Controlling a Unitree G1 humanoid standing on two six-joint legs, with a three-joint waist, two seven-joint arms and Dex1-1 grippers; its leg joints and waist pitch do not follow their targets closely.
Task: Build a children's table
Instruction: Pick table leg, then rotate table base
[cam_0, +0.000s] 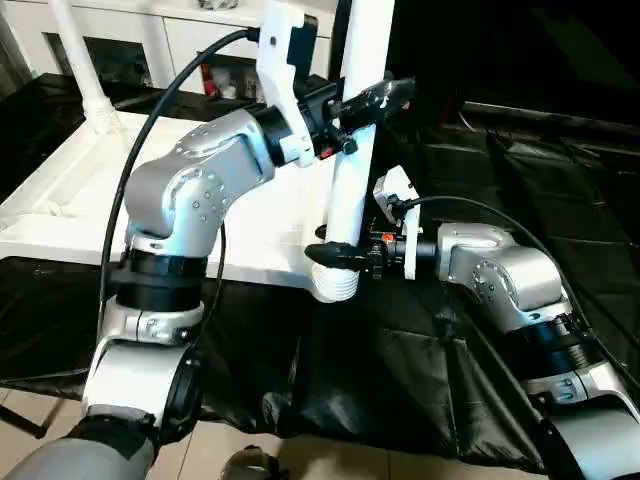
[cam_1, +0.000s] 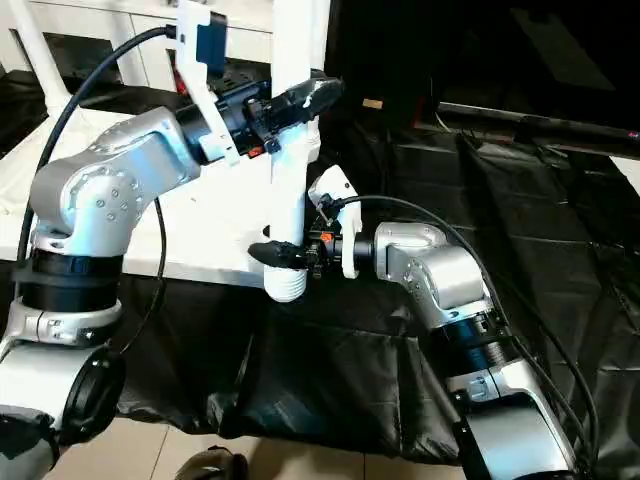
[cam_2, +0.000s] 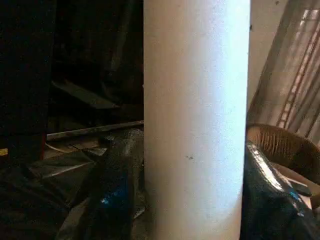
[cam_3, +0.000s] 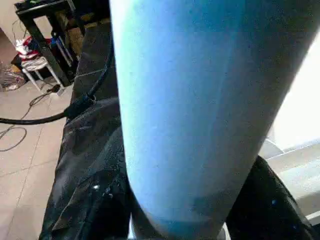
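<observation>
1. While the white table top (cam_0: 70, 190) lies upside down on the black-covered counter (cam_0: 420, 370), one leg (cam_0: 352, 150) stands upright at its near corner, its ribbed lower end (cam_0: 335, 285) just below the right fingers.
2. The left fingers (cam_0: 372, 103) grasp this leg high up, one on each side of the tube.
3. The right fingers (cam_0: 335, 256) are clasped around it low down, just above the ribbed end.
4. Another leg (cam_0: 85, 70) already stands at a far corner, well apart from both sets of fingers.
5. By my judgement the build is partly done: the held leg looks not fully seated, and further legs remain.
6. White cabinets (cam_0: 180, 40) stand beyond the top; black cables (cam_0: 150, 130) trail over both arms and could snag.
</observation>
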